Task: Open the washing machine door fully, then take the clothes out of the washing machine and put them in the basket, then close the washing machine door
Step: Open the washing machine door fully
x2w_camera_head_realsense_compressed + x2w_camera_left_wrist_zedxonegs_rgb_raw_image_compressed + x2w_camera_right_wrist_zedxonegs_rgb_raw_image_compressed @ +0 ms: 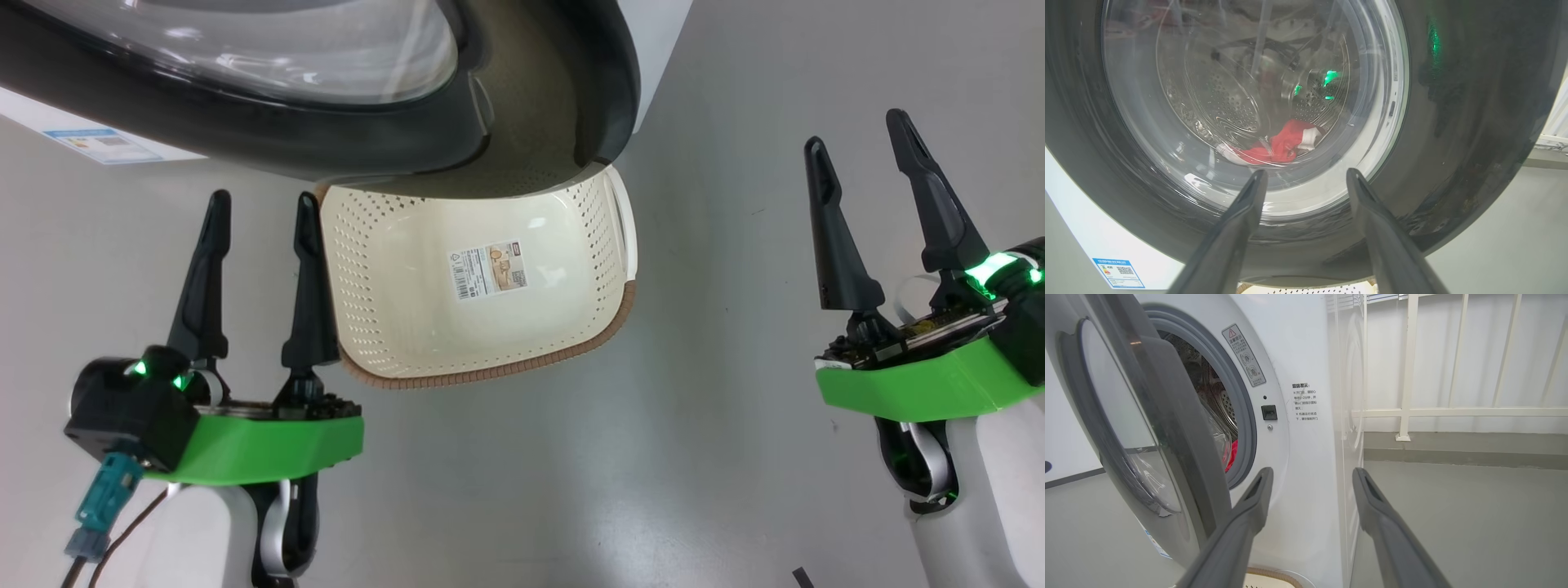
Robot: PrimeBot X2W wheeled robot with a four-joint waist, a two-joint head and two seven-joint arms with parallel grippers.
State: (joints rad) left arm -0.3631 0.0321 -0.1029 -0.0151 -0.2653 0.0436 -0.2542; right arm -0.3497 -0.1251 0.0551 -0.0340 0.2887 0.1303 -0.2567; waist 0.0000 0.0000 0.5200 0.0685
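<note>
The left gripper [263, 204] is spread wide with nothing between its fingers, and it hangs just beside the left wall of the basket [490, 371]. The right gripper [857, 135], equally spread and empty, stands well apart on the other side. The basket sits on the grey floor [694, 449], its far end under the washing machine door [326, 155]. That door stands ajar, swung partway off the washing machine [1298, 355]. Red clothes [1282, 145] lie low in the perforated steel drum [1229, 106], seen through the door's clear window.

Black fingers [310, 286], green wrist covers [261, 445], white forearms [996, 498]
</note>
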